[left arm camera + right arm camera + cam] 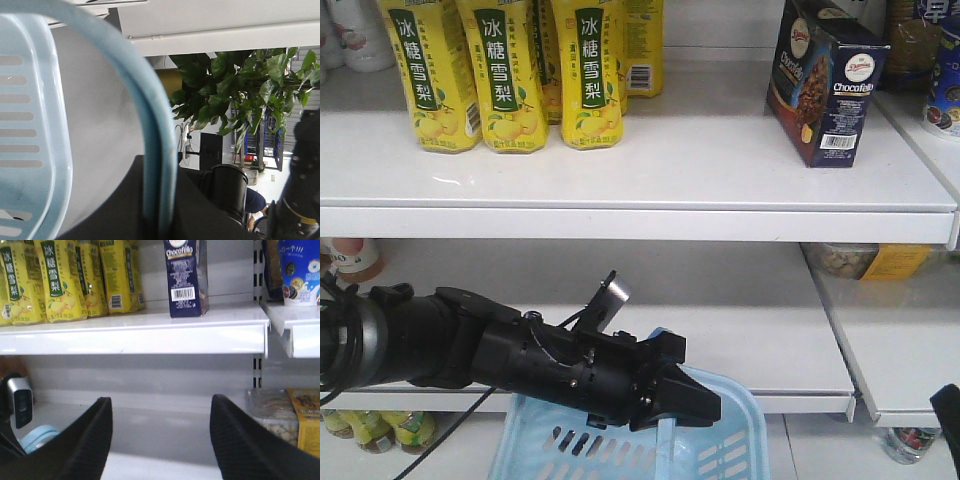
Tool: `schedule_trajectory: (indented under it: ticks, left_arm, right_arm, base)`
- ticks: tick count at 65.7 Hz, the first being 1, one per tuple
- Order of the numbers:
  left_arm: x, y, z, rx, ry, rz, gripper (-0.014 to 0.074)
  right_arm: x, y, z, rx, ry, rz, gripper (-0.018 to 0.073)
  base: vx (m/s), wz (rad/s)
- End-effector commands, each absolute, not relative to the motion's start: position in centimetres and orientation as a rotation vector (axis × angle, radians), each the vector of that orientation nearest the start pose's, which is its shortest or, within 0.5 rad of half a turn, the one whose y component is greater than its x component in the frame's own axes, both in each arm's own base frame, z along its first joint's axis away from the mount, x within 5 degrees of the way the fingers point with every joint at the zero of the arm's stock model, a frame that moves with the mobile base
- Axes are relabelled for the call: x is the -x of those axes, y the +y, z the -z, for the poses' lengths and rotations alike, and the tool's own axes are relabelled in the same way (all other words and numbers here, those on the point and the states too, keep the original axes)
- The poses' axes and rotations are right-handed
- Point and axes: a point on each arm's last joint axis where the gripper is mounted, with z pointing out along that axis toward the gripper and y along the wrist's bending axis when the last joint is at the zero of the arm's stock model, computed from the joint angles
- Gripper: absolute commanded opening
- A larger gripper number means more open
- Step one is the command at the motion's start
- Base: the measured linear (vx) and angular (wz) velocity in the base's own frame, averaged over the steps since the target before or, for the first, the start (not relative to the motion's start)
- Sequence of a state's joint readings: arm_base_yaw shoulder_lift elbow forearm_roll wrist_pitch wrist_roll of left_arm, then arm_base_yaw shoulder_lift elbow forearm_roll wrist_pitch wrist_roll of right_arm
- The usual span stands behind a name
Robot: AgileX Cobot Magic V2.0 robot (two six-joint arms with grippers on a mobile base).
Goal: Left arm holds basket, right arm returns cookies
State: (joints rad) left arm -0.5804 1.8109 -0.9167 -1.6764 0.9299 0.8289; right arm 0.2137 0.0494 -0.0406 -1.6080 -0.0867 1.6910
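Yellow drink bottles (505, 70) stand along the left of the upper shelf (620, 175), and the cookies (825, 80) box stands upright near that shelf's right edge, untouched. Below, in the front view, the left arm (520, 355) reaches rightward, its gripper (685, 400) clamped on the handle of the light blue basket (630, 450). The left wrist view alone shows that handle (152, 150) close up, running into the dark jaws, with a leafy plant (240, 90) behind. The right wrist view alone shows the right gripper (160, 440), its fingers (85, 445) spread wide and holding nothing, below the shelf carrying the cookies; packaged snacks (287, 415) sit lower right.
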Motion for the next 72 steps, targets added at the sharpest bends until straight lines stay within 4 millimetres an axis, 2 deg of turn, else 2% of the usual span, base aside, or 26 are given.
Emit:
schedule_trajectory:
  ticks: [1, 10, 23, 72]
  left_arm:
    - [-24.19, -24.8, -21.49, -0.208, 2.454, 1.845, -0.0006]
    - [-24.19, -24.8, -21.49, -0.208, 2.454, 1.845, -0.0006]
    - [-24.19, -24.8, -21.49, -0.208, 2.454, 1.845, -0.0006]
    - [-24.19, -24.8, -21.49, -0.208, 2.454, 1.845, -0.0006]
  right_arm:
    - [-5.67, 1.92, -22.34, 0.149, 1.504, -0.306, 0.04]
    - [-5.71, 1.81, -22.31, 0.139, 1.505, -0.296, 0.0286]
    - [-5.79, 1.5, -22.32, 0.113, 1.505, -0.266, -0.0017]
    - [-5.81, 1.43, -22.32, 0.11, 1.505, -0.257, -0.0008]
  base:
    - [0.0, 0.0]
    - [0.0, 0.0]
    - [0.0, 0.0]
    - [0.0, 0.0]
